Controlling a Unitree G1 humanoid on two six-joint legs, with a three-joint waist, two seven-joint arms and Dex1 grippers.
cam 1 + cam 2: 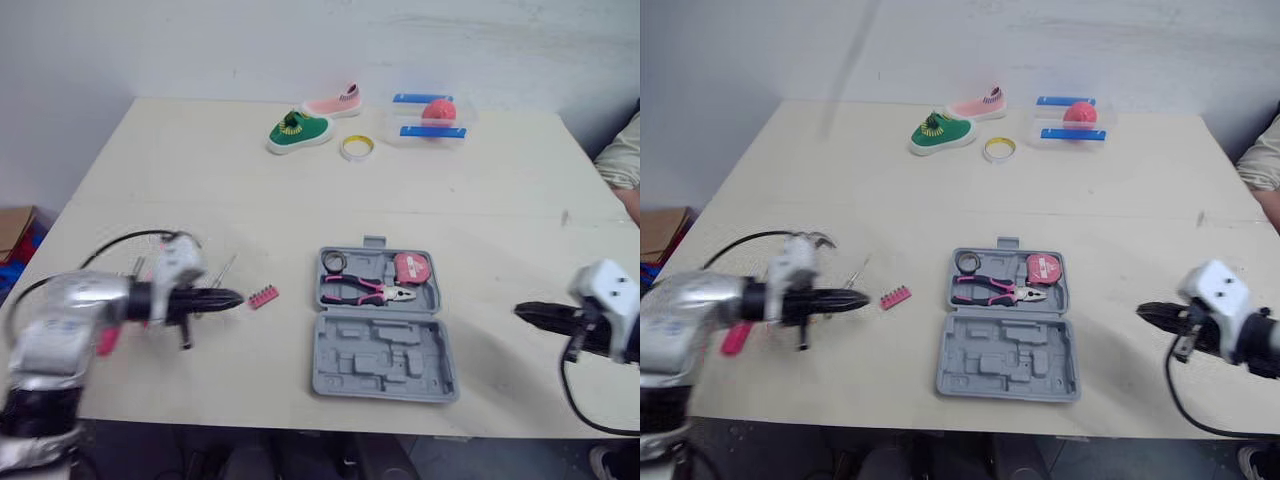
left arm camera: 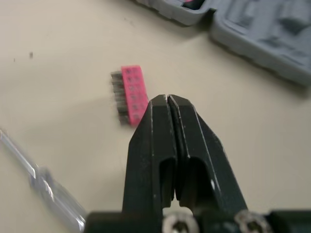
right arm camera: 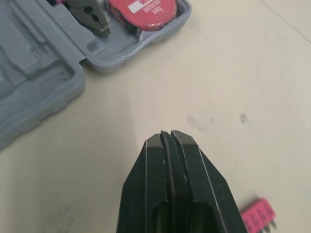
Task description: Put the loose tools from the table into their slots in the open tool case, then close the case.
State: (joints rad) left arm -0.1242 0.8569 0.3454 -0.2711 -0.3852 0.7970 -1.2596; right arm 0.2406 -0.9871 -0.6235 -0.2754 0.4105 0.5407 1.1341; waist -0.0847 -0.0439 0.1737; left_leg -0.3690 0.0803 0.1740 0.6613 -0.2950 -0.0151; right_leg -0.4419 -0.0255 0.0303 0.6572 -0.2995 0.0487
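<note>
My left tool [image 2: 167,99] has its two black fingers pressed together and it holds nothing. It hangs low over the pale counter [image 1: 200,180], not far from the near edge. Close beside it lies a thin screwdriver [image 2: 43,179] with a clear plastic handle. Just ahead of its tips is the pink bit holder [image 1: 263,297], a small flat block with short metal bits standing in one row. It lies loose on the counter, a little apart from the tips.

To the right of the holder, bare counter runs up to the tool case [image 1: 384,358]. The case is grey moulded plastic with rounded corners, and it is opened flat. The half level with the tips of both tools carries pliers [image 1: 366,291] with pink and black grips and a round red tape measure [image 1: 411,268]. The other half shows bare shaped recesses and comes close to the near edge.

Right of the case there is free surface up to my right tool [image 1: 522,312]. Its fingers are closed too, with nothing between them, and they point toward the case.
</note>
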